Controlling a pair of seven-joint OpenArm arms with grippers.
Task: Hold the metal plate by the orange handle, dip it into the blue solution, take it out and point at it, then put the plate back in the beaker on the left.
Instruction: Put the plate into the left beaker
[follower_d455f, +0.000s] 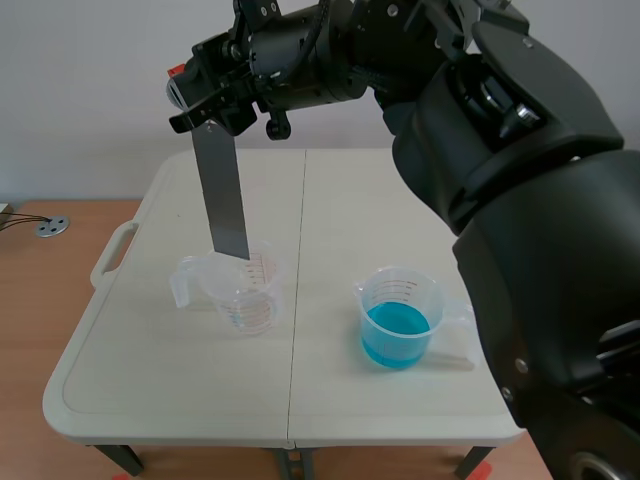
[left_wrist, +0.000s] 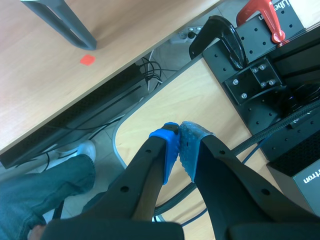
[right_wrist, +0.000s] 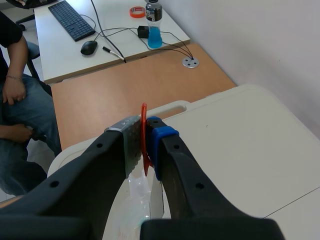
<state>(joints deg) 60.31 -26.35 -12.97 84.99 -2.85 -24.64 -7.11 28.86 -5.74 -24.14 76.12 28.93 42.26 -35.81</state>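
The right arm entered from the right side of the scene view and extended across its upper part to the left half of the white table (follower_d455f: 150, 380). The right gripper (follower_d455f: 205, 103) was clamped on the orange handle (right_wrist: 144, 137), which appeared in the right wrist view as a thin orange edge pressed between the two pads (right_wrist: 161, 137). The metal plate (follower_d455f: 225, 190) hung from that gripper, nearly upright with a slight lean, and its lower end sat at the mouth of the clear beaker (follower_d455f: 245, 295) on the left, just inside the rim. How deep the plate reached inside could not be determined. The second beaker (follower_d455f: 400, 290) stood on the right half of the table, well apart from the first, and contained the blue solution (follower_d455f: 397, 335). The left gripper (left_wrist: 179, 131) was closed on nothing, its blue dotted pads (left_wrist: 192, 145) meeting at the tips, and it was located off the table, above a light wooden board and beside a black mounting frame (left_wrist: 255, 75). Beyond the table, the right wrist view showed a desk with a keyboard (right_wrist: 72, 20) and a bottle (right_wrist: 154, 25), and a seated person (right_wrist: 15, 100).
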